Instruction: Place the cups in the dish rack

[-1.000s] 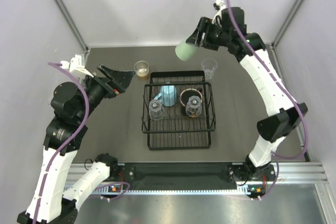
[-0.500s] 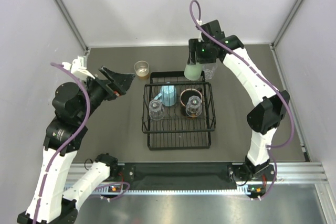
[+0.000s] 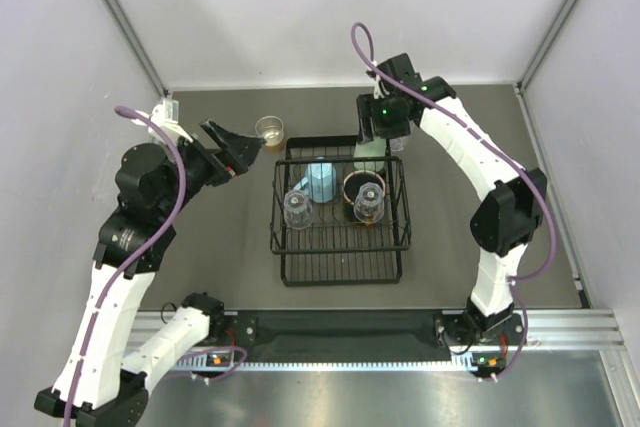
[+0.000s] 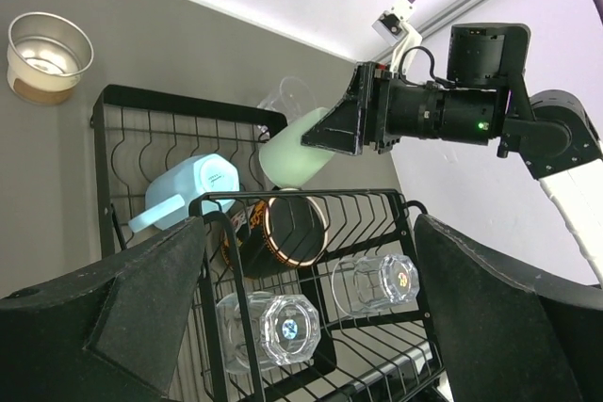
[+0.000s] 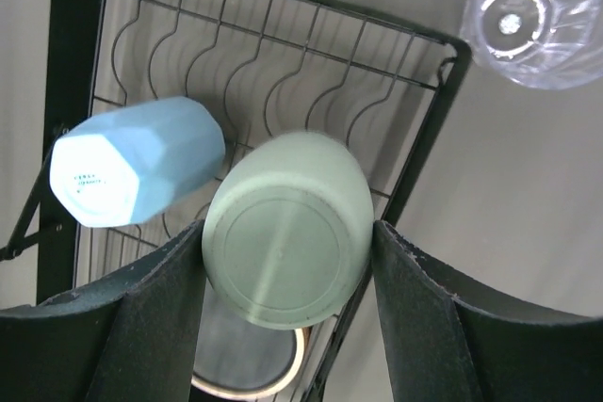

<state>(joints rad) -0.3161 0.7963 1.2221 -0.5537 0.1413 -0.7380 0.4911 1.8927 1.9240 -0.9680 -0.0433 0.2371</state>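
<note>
Under your right gripper (image 5: 287,242), clenched on the pale green tumbler (image 4: 294,159), the black wire rack (image 3: 340,279) holds four cups (image 3: 322,179); two wait outside

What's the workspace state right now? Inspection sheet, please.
Surface: dark table, no spills seen.
Job's things: rack holds blue mug, dark cup, two clear glasses; tan cup and loose glass stand outside, beyond it; green tumbler at its far edge.
Clutter: nothing seen.
Grippers: left gripper empty, jaws open; right gripper jaws shut on green tumbler.
Cables: purple cables loop off both arms.
Surroundings: white walls, metal rail at near edge.
</note>
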